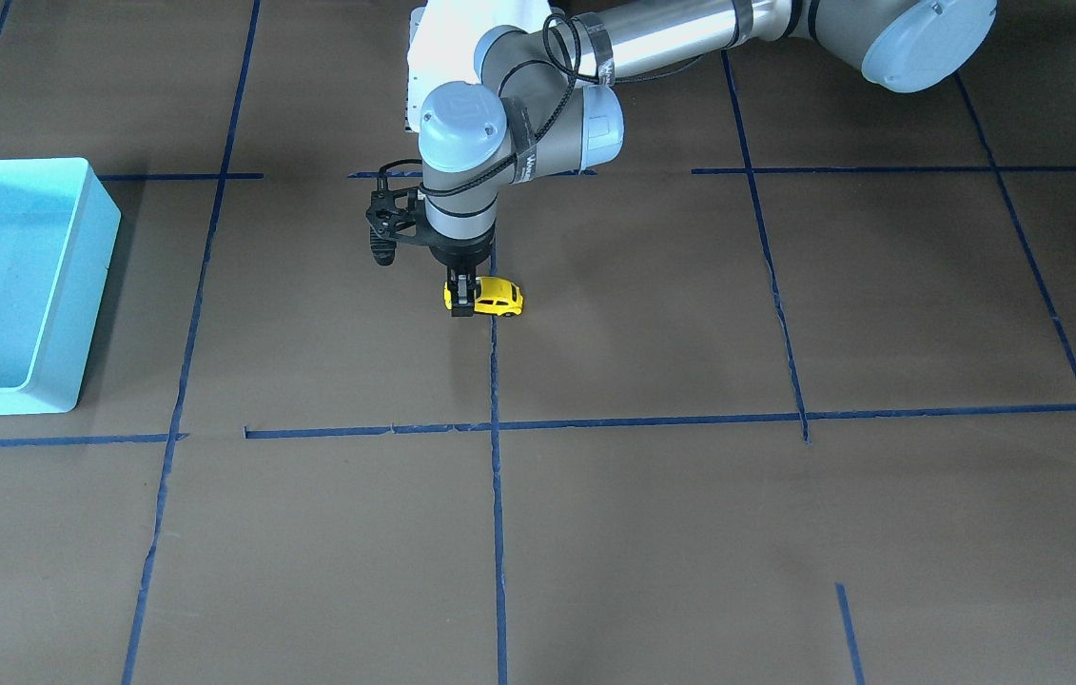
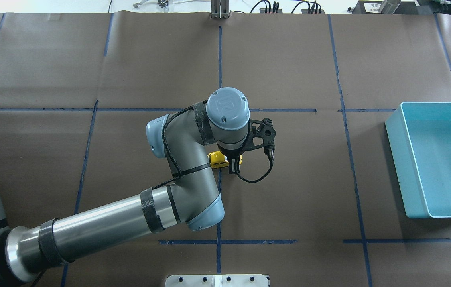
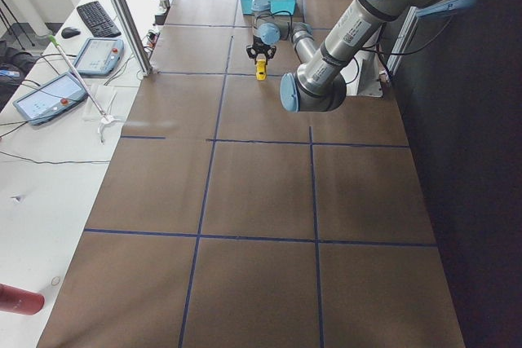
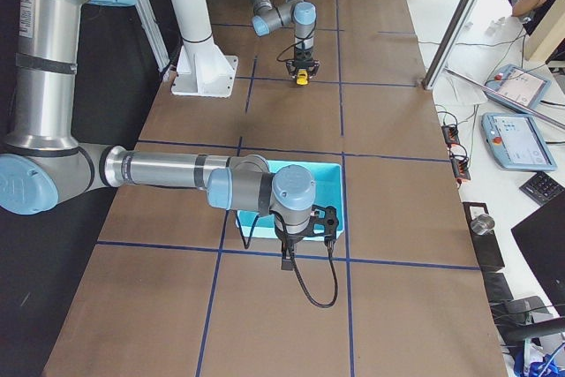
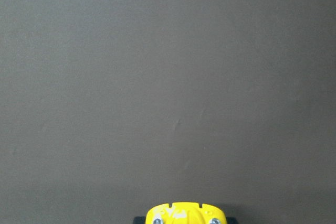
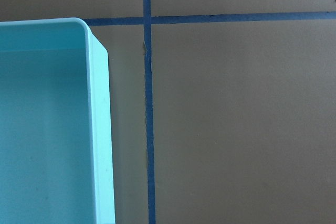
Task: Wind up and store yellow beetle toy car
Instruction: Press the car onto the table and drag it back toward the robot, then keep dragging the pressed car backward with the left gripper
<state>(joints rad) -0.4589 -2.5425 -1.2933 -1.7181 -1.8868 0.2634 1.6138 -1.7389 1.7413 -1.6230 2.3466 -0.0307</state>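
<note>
Brown paper-covered table (image 1: 690, 533), blue tape (image 1: 497, 533) grid across it. White bench (image 3: 41, 201) alongside (two tablets (image 3: 49, 97), keyboard (image 3: 99, 18)). Aluminium post (image 3: 126, 18) at table edge. Bright even light, soft shadows.

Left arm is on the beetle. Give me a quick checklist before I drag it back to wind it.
1. Left pincer closed on the yellow beetle toy car: ok, it grips one end.
2. Car's wheels flat on the table: cannot tell.
3. Rolling room: ok, only taped brown paper shows around the car.
4. Light blue bin open, nothing inside: ok.
5. Right pincer out of the drop path: probably not ok, it hangs beside the bin; open or shut, cannot tell.
</note>
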